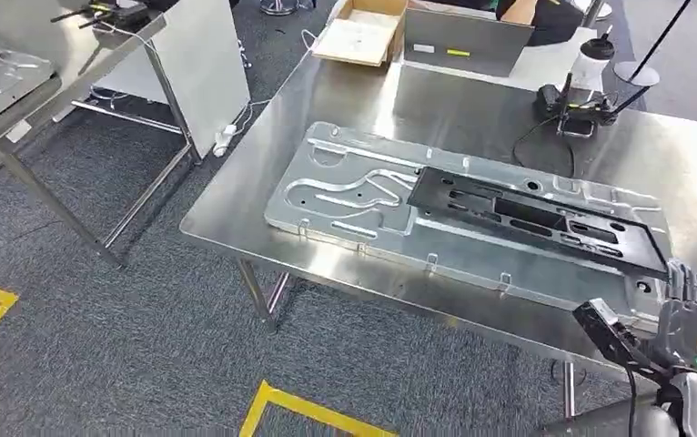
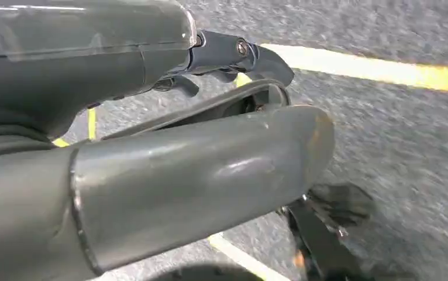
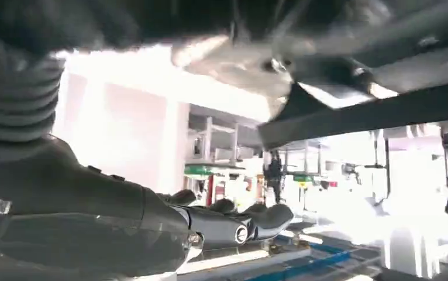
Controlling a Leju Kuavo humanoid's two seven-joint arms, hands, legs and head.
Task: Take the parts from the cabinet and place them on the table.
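While the right hand (image 1: 691, 314) sits at the near right corner of the steel table (image 1: 263, 173), its fingers rest over the corner of the silver plate (image 1: 354, 196), and they do not grip it. One silver plate lies flat along the table, and one black frame (image 1: 527, 218) lies on top of its right half. The left hand (image 2: 210, 64) hangs over grey carpet crossed by yellow floor tape (image 2: 385, 69), its fingers open and holding nothing. Farther back on the table stand one white bottle (image 1: 592, 62), one small black device with cables (image 1: 574, 107), one open grey laptop (image 1: 468, 38) and one open cardboard box (image 1: 361, 32). A second table (image 1: 17, 82) stands far left.
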